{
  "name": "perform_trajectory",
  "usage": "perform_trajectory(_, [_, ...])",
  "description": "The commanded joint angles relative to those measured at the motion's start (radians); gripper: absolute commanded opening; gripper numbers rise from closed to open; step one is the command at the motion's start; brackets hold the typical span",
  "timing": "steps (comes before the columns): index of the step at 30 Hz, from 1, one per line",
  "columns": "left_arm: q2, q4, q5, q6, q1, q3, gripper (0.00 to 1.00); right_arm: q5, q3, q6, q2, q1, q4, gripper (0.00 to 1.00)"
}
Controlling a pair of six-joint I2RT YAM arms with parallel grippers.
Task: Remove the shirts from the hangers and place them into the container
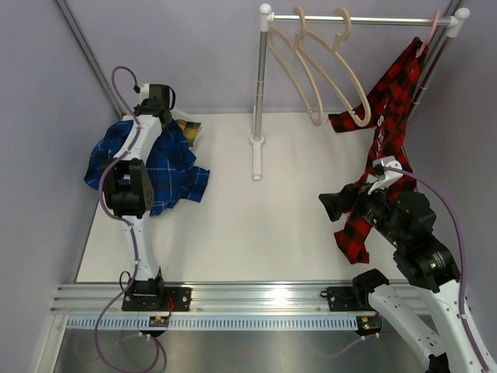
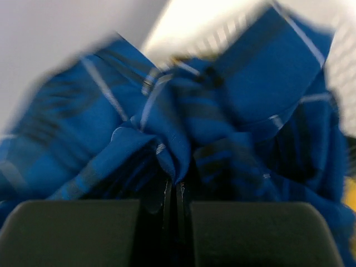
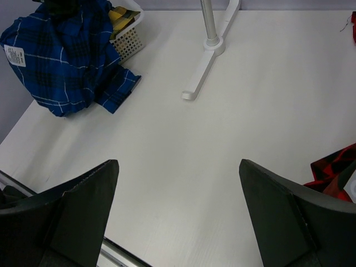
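White counter (image 1: 256, 233): left gripper (image 2: 173, 192), clamped on the blue shirt (image 1: 167, 167) over the basket (image 3: 130, 39), risks spilling overhanging cloth; right gripper (image 3: 178, 169) gapes empty.

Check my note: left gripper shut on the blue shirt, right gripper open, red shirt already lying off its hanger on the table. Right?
Not quite: the red shirt hangs from the pinkish hanger on the rack, seen in the top external view. The left gripper is shut on the blue shirt and the right gripper is open, as noted.
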Motion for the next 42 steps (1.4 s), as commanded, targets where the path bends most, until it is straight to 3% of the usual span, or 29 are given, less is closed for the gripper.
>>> perform_trajectory(1, [0.058,0.0,0.117,-0.052,0.011,-0.005,0.0,0.016,0.022,-0.019,0.018,0.013,0.017,1.0])
perform_trajectory(5, [0.115,-0.065,0.236,-0.113,0.035,-0.023,0.04,0.018,0.022,-0.019,0.012,0.013,0.014,0.99])
perform_trajectory(7, [0.085,-0.068,0.267,-0.135,0.035,-0.043,0.16,0.016,0.022,-0.019,0.007,0.013,0.013,0.99])
perform_trajectory(8, [0.065,-0.066,0.29,-0.138,0.035,-0.048,0.23,0.015,0.022,-0.017,0.0,0.013,0.013,0.99])
perform_trajectory(9, [0.019,-0.066,0.304,-0.135,0.06,-0.043,0.45,0.012,0.021,-0.019,-0.003,0.015,0.014,1.0])
perform_trajectory(10, [-0.01,-0.066,0.314,-0.133,0.06,-0.04,0.55,0.009,0.016,-0.016,-0.01,0.013,0.014,0.99])
perform_trajectory(12, [-0.078,-0.068,0.331,-0.139,0.06,-0.034,0.69,0.006,0.014,-0.014,-0.023,0.013,0.016,0.99])
perform_trajectory(13, [-0.151,-0.066,0.334,-0.143,0.058,-0.028,0.82,0.0,0.014,-0.013,-0.03,0.013,0.016,0.99])
perform_trajectory(16, [-0.272,-0.066,0.341,-0.158,0.06,-0.029,0.98,-0.017,0.01,-0.011,-0.053,0.015,0.022,0.99])
perform_trajectory(23, [-0.66,-0.063,0.353,-0.225,0.06,-0.267,0.99,-0.065,0.002,-0.001,-0.092,0.013,0.037,1.0])
perform_trajectory(26, [-0.844,-0.027,0.415,-0.271,0.06,-0.472,0.99,-0.074,-0.004,0.004,-0.117,0.013,0.04,0.99])
perform_trajectory(27, [-0.895,-0.007,0.428,-0.291,0.06,-0.602,0.99,-0.076,-0.007,0.004,-0.122,0.015,0.043,0.99])
perform_trajectory(31, [-1.16,0.186,0.514,-0.296,0.06,-0.958,0.99,-0.097,-0.025,0.01,-0.143,0.015,0.062,0.99])
perform_trajectory(37, [-1.508,0.367,0.497,-0.36,0.06,-1.395,0.99,-0.125,-0.027,0.016,-0.146,0.015,0.074,0.99])
perform_trajectory(42, [-1.603,0.525,0.491,-0.463,0.06,-1.608,0.99,-0.134,-0.03,0.019,-0.143,0.016,0.079,1.0])
